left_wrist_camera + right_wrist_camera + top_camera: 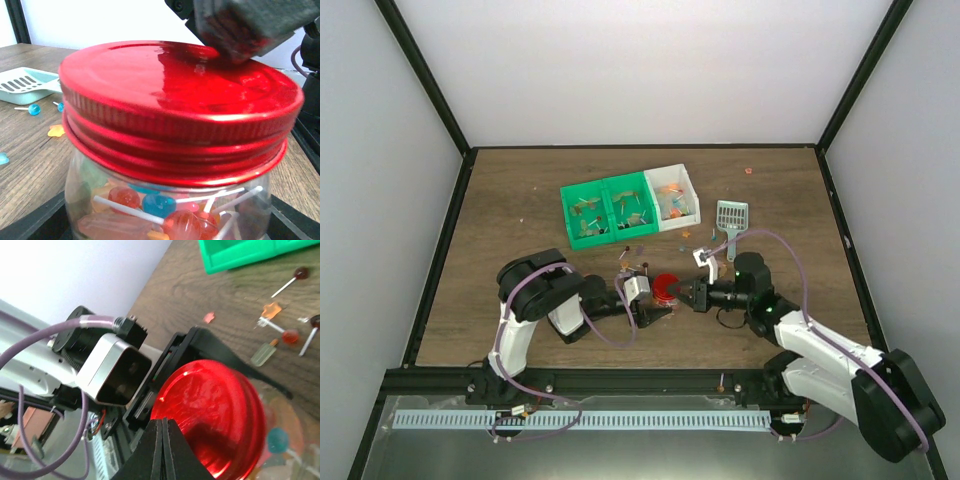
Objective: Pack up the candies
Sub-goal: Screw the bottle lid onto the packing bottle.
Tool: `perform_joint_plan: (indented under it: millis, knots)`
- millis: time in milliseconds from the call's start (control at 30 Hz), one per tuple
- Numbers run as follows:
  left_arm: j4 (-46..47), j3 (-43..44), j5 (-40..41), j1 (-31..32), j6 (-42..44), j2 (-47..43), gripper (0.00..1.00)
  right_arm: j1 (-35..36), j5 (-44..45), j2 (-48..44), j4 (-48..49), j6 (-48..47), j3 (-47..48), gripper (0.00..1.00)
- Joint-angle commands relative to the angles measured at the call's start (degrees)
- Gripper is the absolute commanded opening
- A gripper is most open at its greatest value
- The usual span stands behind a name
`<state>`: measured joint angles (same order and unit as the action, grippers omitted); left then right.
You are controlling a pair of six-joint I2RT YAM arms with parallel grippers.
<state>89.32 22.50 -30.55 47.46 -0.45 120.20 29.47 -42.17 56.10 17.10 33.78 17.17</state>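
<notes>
At table centre, one glass jar [82,187] with one ribbed red metal lid [175,95] holds round candies [159,205] on white sticks. Left claw [656,293] grips the jar. Right claw [163,424], fingers pressed together, rests on the lid. At 12 o'clock stand two green bins [603,181] and one white bin [670,170], and at 1 o'clock lies one slotted scoop [731,217].

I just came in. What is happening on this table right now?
The left gripper holds a glass jar upright, with candies on sticks inside. A red lid sits on the jar. The right gripper, its fingers closed together, touches the top of the lid. The jar looks filled and seems to be getting closed. A few loose sweets lie on the wood, and the scoop lies beside the white bin.
</notes>
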Motion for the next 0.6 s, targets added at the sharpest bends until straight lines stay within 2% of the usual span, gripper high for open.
perform_joint_plan:
  millis: [0, 100, 133, 200, 267, 367, 467, 567]
  knots:
    - [12.28, -7.87, 3.85, -0.67, -5.77, 11.88, 0.51, 0.58, -5.02, 0.87, -4.31, 0.01, -1.46, 0.01]
    - [12.28, -8.27, 3.43, -0.63, -5.8, 11.04, 0.51, 0.58, -1.49, -1.23, -5.2, 0.25, -2.17, 0.01]
    - [12.28, -8.53, 3.39, -0.62, -5.67, 10.76, 0.51, 0.58, 0.21, -3.42, -5.2, 0.52, -2.42, 0.05]
    - [12.28, -9.21, 3.51, -0.63, -5.16, 10.25, 0.51, 0.58, 2.29, -8.02, -6.87, 0.67, -1.42, 0.2]
    - [12.28, -9.66, 3.48, -0.64, -4.72, 10.05, 0.51, 0.5, 5.9, -11.95, -9.78, 0.36, 0.51, 0.25]
    - [12.28, -9.77, 2.92, -0.63, -4.56, 10.22, 0.51, 0.35, 10.43, -13.71, -13.67, -1.29, 3.76, 0.27]
    - [12.27, -9.78, 2.39, -0.64, -4.56, 10.19, 0.51, 0.15, 9.89, -9.47, -15.75, -2.91, 6.36, 0.24]
    - [12.28, -10.09, 2.13, -0.56, -4.5, 9.85, 0.51, 0.01, 10.33, -5.33, -13.17, -3.75, 6.31, 0.2]
